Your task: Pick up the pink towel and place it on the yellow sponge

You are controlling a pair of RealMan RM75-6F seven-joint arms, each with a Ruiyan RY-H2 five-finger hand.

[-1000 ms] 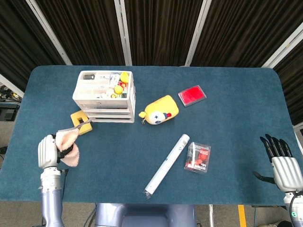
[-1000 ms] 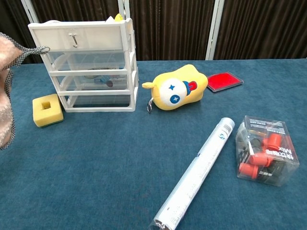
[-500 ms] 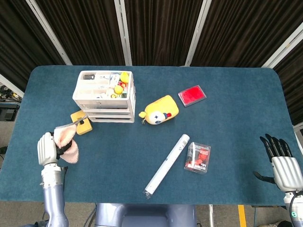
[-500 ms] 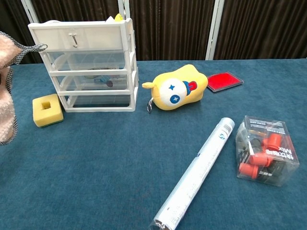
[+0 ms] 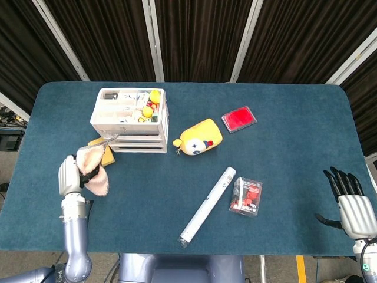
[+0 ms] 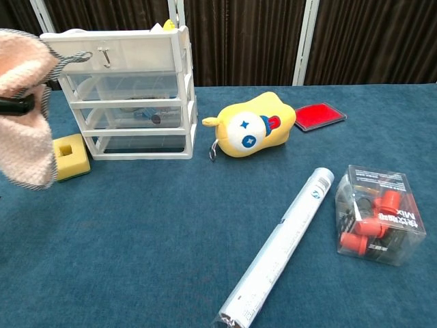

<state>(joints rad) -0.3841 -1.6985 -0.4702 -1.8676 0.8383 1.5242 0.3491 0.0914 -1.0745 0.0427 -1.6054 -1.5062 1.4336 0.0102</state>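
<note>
My left hand (image 5: 70,176) holds the pink towel (image 5: 94,171) up off the table near the left edge. The towel (image 6: 26,116) hangs in folds with a grey trim and covers part of the yellow sponge (image 6: 72,156) in the chest view. From the head view, the yellow sponge (image 5: 108,154) peeks out beside the towel, against the foot of the white drawer unit (image 5: 131,121). Only a dark fingertip (image 6: 15,104) of the left hand shows in the chest view. My right hand (image 5: 352,204) hovers open above the table's right front edge, holding nothing.
A yellow plush toy (image 5: 199,138), a red pad (image 5: 238,118), a white tube (image 5: 207,206) and a clear box of red parts (image 5: 246,196) lie across the middle of the blue table (image 5: 283,153). The drawer unit's top tray holds several small items.
My left hand has carried the pink towel to the right, toward the yellow sponge and drawer unit. The right hand has not moved.
</note>
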